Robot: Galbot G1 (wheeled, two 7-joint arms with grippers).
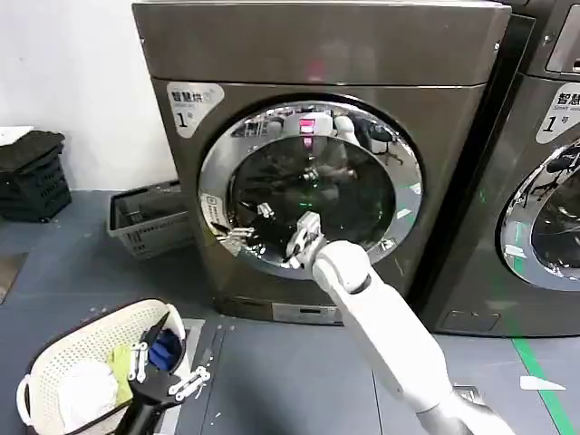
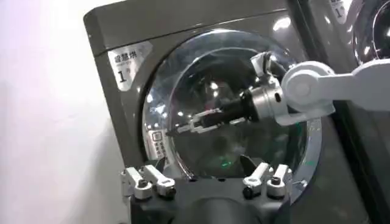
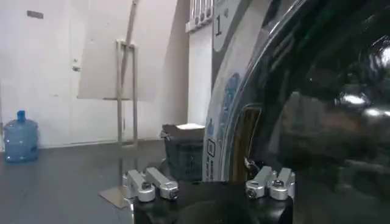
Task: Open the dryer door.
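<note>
Chrome ring of the dryer door (image 1: 311, 188) is being approached by the right gripper (image 2: 183, 128) at roughly eight o'clock, fingers spread, nothing pinched. Door is sitting shut at centre. Slipping off the slick ring is being risked if the handle recess is missed. Left gripper (image 1: 168, 367) is being held low, spread, over the laundry basket (image 1: 54, 358); grey crate (image 1: 145, 222) is lying at nine o'clock.
</note>
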